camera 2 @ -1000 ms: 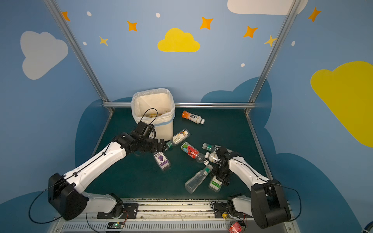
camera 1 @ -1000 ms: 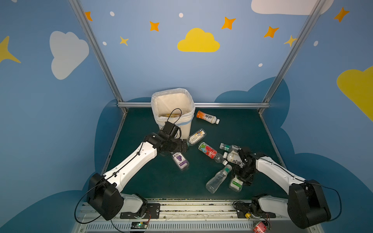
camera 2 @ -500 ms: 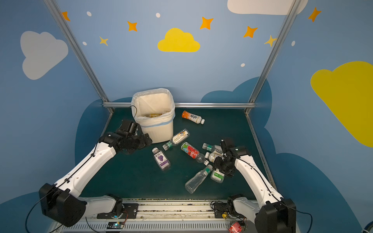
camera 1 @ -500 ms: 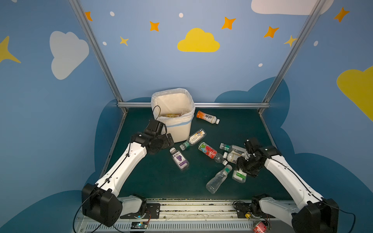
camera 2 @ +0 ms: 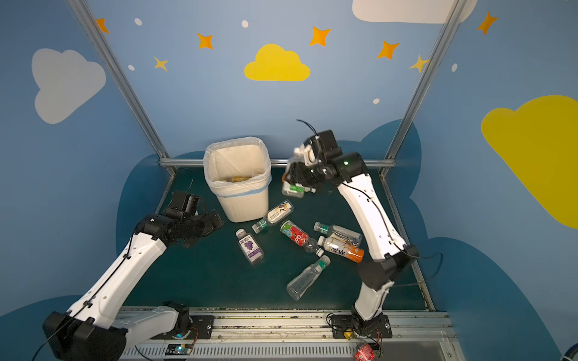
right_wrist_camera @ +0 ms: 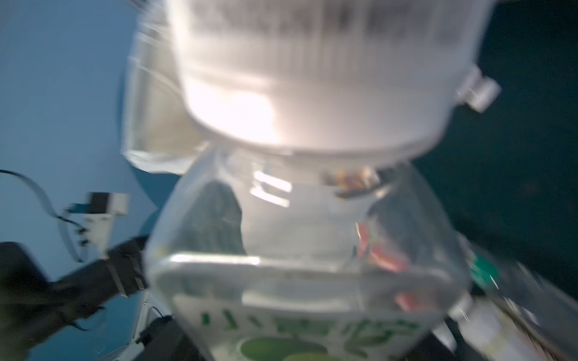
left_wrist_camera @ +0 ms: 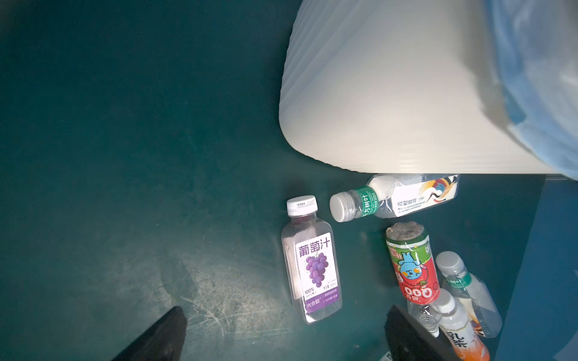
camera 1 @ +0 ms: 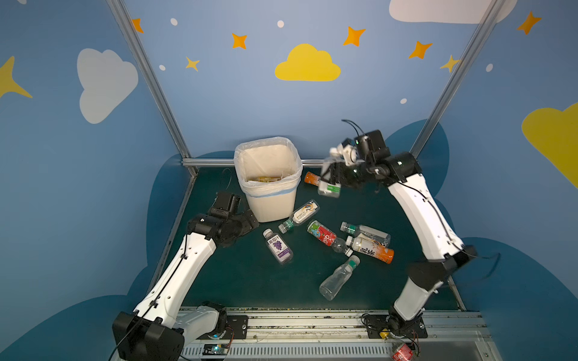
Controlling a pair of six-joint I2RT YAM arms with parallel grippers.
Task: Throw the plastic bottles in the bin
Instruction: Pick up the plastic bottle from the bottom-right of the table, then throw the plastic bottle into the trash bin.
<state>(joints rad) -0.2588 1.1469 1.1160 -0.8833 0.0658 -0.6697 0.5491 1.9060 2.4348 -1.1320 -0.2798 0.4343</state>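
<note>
One bottle (camera 1: 329, 189) hangs in the air at the right gripper (camera 1: 332, 175) in both top views. It is over the tabletop's (camera 1: 237, 281) back edge, just beside the bin (camera 1: 272, 206) on its right side, not over the mouth. Its green-labelled end points down and its long axis is near upright, though blur smears it. Whether the jaws clamp it or it hangs loose between them I cannot tell. The bin's mouth lies to the left of that gripper and lower, so I judge the coming move turns on sending the bottle sideways across the rim.

The left gripper (camera 1: 248, 222) sits low by the bin's front-left foot, jaws wide and empty. The grape bottle (camera 1: 278, 248) is the nearest to it — flat on the tabletop, cap toward the bin.

In the left wrist view the spread fingers (left_wrist_camera: 162, 334) frame bare tabletop. The grape bottle (left_wrist_camera: 314, 268) lies just ahead, its long axis running away from them, with the bin wall (left_wrist_camera: 391, 93) beyond.

In the right wrist view the bottle (right_wrist_camera: 306, 265) fills the frame, badly blurred — white ribbed cap nearest the lens, the green label past it. Dark fingertips can be made out at the bottom edge, on either side of the bottle.
</note>
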